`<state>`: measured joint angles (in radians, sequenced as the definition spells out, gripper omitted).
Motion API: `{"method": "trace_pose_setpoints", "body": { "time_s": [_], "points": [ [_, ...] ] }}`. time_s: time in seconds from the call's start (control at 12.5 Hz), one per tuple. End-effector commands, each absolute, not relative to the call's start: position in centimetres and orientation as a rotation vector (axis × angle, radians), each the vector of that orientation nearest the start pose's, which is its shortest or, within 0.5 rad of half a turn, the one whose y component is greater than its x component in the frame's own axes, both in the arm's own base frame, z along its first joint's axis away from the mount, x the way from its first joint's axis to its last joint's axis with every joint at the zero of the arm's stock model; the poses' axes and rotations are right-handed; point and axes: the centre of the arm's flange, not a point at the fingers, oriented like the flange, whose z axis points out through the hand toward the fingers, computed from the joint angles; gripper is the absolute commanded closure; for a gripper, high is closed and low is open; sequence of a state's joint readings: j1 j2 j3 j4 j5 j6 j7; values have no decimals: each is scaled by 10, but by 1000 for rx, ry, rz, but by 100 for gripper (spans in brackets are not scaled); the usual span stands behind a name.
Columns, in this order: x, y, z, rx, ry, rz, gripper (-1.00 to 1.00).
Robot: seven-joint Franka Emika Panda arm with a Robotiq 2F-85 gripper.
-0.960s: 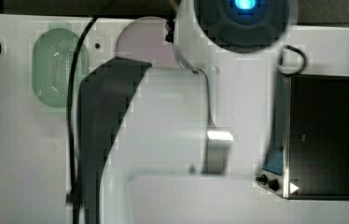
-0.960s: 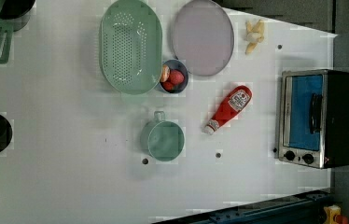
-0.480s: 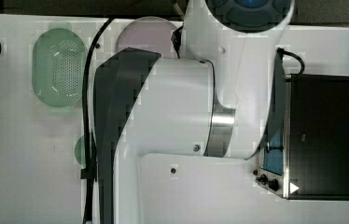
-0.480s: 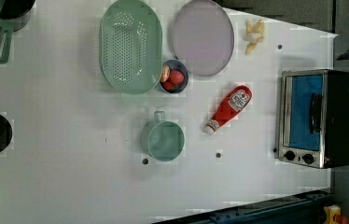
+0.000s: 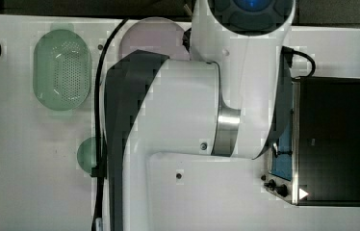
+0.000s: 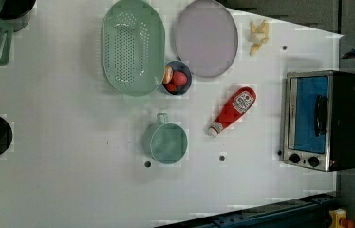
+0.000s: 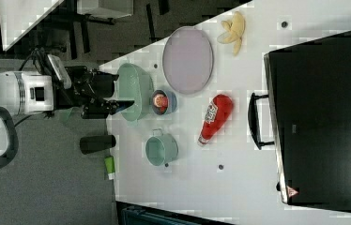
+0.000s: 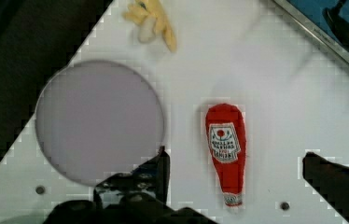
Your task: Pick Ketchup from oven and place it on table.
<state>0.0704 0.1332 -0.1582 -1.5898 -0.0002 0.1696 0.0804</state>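
Note:
The Ketchup (image 6: 232, 110) is a red bottle with a white cap lying flat on the white table (image 6: 71, 166), between the lilac plate and the oven (image 6: 322, 121). It also appears in the right view (image 7: 213, 118) and the wrist view (image 8: 226, 149). The oven's door looks closed, its dark handle across the blue glass. My gripper (image 8: 235, 156) hangs open well above the bottle, its fingers (image 8: 156, 172) standing either side of it in the wrist view, holding nothing. In the right view the gripper (image 7: 119, 96) is high off the table. The arm (image 5: 192, 110) hides the bottle in the top view.
A lilac plate (image 6: 206, 38), green colander (image 6: 133, 45), blue bowl of red fruit (image 6: 175, 80) and green mug (image 6: 164, 140) stand in a group on the table. A banana (image 6: 258, 33) lies near the table's edge by the plate. Dark cups stand at the left view's left.
In the top view the arm has drawn back a little, uncovering part of the green mug. The Ketchup and the other things on the table have not moved.

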Motion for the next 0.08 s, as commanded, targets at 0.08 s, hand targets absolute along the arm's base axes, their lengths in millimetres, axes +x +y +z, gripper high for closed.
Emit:
{"method": "trace_pose_setpoints", "body": {
  "time_s": [0.08],
  "points": [
    [601, -33, 570, -2768, 1442, -44, -100]
  ]
}}
